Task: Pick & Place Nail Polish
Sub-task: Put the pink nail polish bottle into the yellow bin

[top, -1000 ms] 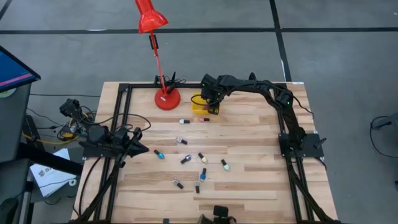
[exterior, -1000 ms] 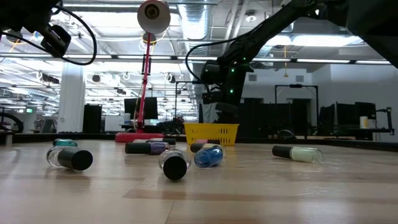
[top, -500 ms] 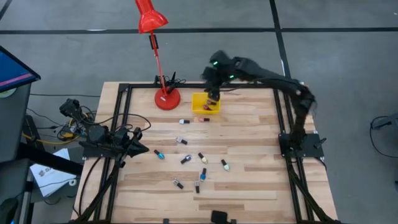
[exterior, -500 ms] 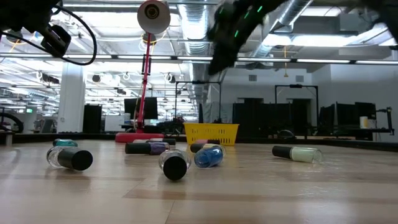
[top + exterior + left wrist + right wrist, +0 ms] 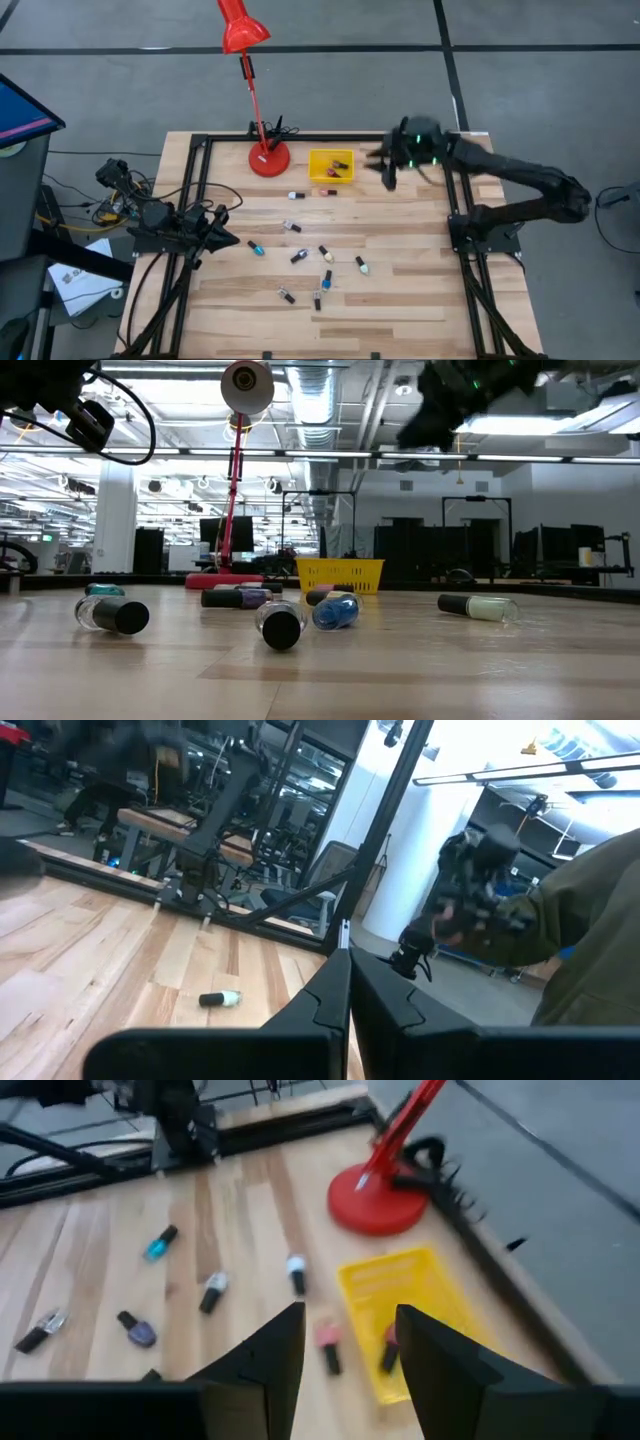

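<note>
While two red-tinted bottles (image 5: 390, 1348) already lie inside the yellow bin (image 5: 331, 166), we judge the next pick turns on the pink bottle (image 5: 325, 191) just outside the bin's near wall. Our right gripper (image 5: 384, 168) hangs above the table, beside the bin on its right, fingers (image 5: 268, 1360) spread apart and holding nothing. From there the pink bottle lies a short way toward the left arm's side and nearer the table's front, on its side, its long axis running roughly across the table, parallel to the bin's near wall. A white-bodied bottle (image 5: 296, 195) lies just beyond it on the same line.

Our left gripper (image 5: 222, 240) stays raised at the table's left edge, fingers (image 5: 318, 1005) pressed together. It sits closer to the teal bottle (image 5: 256, 248) and the loose scatter at mid-table; the right is nearer the pair by the bin.

We work on pale wooden planks (image 5: 400, 270) framed by black rails, with a red desk lamp (image 5: 268, 158) standing beside the bin. Grey floor surrounds the table; beyond it, an open workshop with ceiling lights.
</note>
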`<state>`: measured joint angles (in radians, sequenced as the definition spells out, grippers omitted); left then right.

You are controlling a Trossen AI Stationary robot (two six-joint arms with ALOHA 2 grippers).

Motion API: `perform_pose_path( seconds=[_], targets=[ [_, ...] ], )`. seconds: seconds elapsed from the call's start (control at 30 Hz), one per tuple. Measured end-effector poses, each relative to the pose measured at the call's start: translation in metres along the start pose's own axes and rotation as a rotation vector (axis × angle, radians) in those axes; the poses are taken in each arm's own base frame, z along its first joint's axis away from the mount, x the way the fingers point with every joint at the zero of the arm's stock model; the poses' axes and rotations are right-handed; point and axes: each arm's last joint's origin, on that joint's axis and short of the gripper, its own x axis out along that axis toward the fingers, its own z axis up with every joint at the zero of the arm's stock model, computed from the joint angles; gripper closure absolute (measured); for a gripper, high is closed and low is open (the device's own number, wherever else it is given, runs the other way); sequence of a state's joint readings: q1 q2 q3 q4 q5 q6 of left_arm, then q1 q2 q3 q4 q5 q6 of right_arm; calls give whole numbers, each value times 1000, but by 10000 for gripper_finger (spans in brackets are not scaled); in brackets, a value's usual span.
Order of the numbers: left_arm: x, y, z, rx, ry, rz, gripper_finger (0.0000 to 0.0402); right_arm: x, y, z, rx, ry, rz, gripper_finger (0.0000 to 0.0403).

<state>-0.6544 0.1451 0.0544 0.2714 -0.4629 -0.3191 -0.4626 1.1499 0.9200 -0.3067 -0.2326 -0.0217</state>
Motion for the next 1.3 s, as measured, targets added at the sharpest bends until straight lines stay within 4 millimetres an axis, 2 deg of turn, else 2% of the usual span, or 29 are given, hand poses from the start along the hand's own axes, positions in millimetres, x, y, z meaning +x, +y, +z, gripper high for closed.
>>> perform_pose_path(
  seconds=[0.23,0.47,0.7,1.07,1.3],
  targets=[
    [0,0,0,0,0,0,400,35,20,-74,42,26,10,238],
    [0,0,0,-1,-1,0,400,75,44,-104,-33,85,-24,193],
    [0,0,1,-3,-7,-2,400,111,47,-118,-43,126,-48,163],
    [0,0,2,-8,-15,-4,400,167,47,-111,-86,181,-105,167],
    [0,-1,2,-10,-19,-6,400,180,44,-109,-116,211,-169,167]
  ],
)
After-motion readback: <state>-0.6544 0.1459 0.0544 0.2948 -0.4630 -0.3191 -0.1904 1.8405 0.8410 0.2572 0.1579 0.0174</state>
